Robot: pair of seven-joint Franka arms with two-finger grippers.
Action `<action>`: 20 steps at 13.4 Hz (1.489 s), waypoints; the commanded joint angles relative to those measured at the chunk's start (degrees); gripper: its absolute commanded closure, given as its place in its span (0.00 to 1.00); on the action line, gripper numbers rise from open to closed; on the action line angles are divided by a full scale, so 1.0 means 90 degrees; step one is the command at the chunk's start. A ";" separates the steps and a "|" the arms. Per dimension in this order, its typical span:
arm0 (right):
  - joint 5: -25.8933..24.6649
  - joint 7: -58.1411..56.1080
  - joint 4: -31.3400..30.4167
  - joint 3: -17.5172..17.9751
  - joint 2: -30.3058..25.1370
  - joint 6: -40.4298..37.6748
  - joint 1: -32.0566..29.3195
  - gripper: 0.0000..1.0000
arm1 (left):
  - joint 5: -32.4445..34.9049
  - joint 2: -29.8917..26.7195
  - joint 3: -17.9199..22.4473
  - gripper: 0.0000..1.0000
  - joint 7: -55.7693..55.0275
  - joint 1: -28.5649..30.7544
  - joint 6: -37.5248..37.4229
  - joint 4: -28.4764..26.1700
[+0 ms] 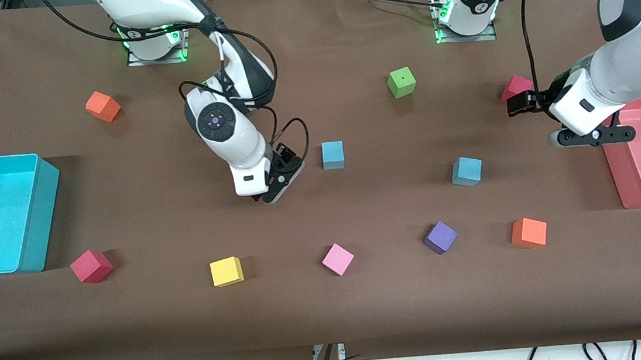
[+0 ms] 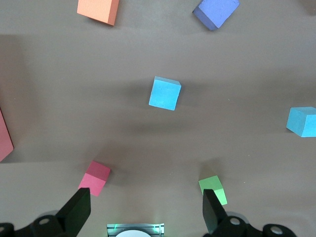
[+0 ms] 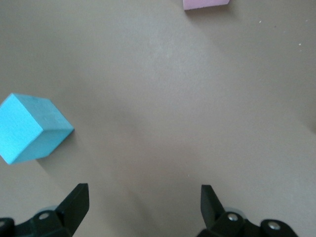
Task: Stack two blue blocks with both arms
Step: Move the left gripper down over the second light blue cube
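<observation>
You've got 2 blue blocks (image 1: 333,154) (image 1: 466,170) on the table, apart, unstacked, both nearer the front cam than the green cube (image 1: 401,82), w/ cyan bin (image 1: 36,222) and pink bin (image 1: 626,174) empty, and left gripper (image 2: 145,210) + right gripper (image 3: 143,205) both spread wide, grasping nothing.

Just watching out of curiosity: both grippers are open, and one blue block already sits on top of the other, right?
Not quite. Both grippers are open, the right gripper and the left gripper, but the blocks are not stacked. The front view shows one blue block and the other blue block lying apart on the table, neither held.
</observation>
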 commanded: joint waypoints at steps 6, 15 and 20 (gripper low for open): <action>0.0265 -0.0925 -0.1625 0.0451 -0.0361 0.2315 -0.0013 0.00 | 0.0161 0.0052 -0.0043 0.00 0.0096 0.0000 -0.0026 -0.0020; 0.0255 -0.1890 -0.2349 0.0695 -0.0273 0.3977 -0.0091 0.00 | 0.0503 0.0159 -0.0111 0.00 0.0106 -0.0011 0.1202 -0.0916; 0.0235 -0.2390 -0.2349 0.0705 -0.0234 0.3997 -0.0169 0.00 | 0.0581 0.0374 -0.0561 0.00 0.0720 -0.0020 0.3164 -0.2331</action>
